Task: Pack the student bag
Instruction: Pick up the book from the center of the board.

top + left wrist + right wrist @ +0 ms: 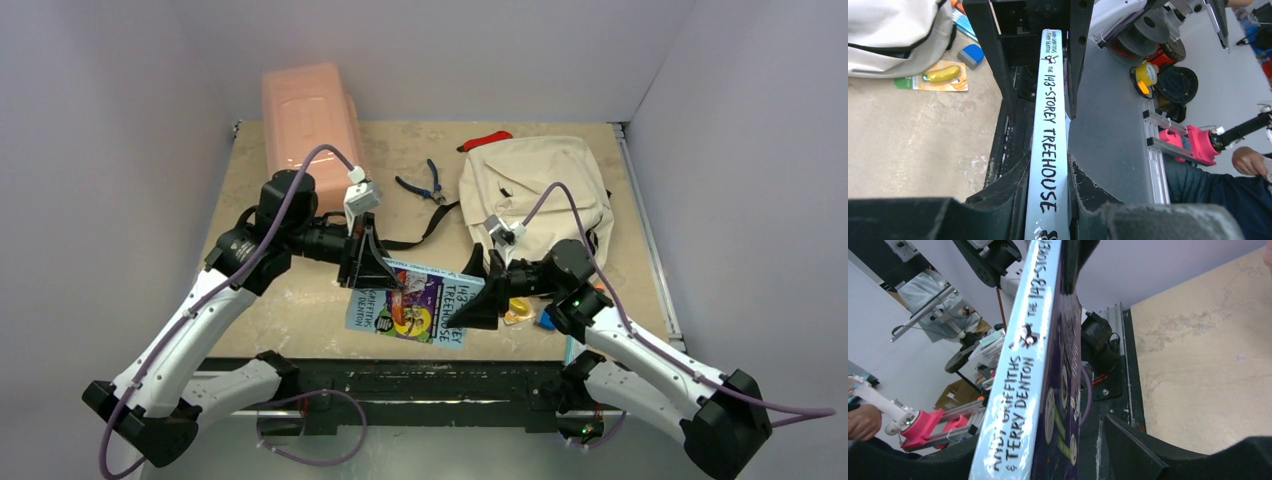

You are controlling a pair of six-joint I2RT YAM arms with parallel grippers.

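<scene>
"While you're at the near edge, what's that between the arms?"

"A book (415, 305), lower middle of the overhead frame, its spine running left to right. The left gripper (1048, 162) is clamped on one end, a finger pressed to each cover. The right gripper (478, 302) is at the other end, but its jaws stand apart, with a gap showing beside the cover."

"So how far along is the packing?"

"Hardly begun, I'd say. The book isn't in yet. A banana card (518, 312) and a blue eraser (547, 320) lie on the table (290, 300), lower right, just behind the right gripper. Whether anything is already inside, I can't tell."

"And the student bag (540, 190)?"

"Further back, upper right of the overhead frame, lying flat on the table. Its long axis runs near to far, leaning a little leftward at the top. A red tool lies by the far end, and I take the bag's top to point away from the arms. One black strap (428, 228) trails left. I see no gaping mouth, so opening it may be left too."

"Beyond that?"

"There are pliers (425, 186) at upper middle and a pink box (310, 112) at upper left."
</scene>
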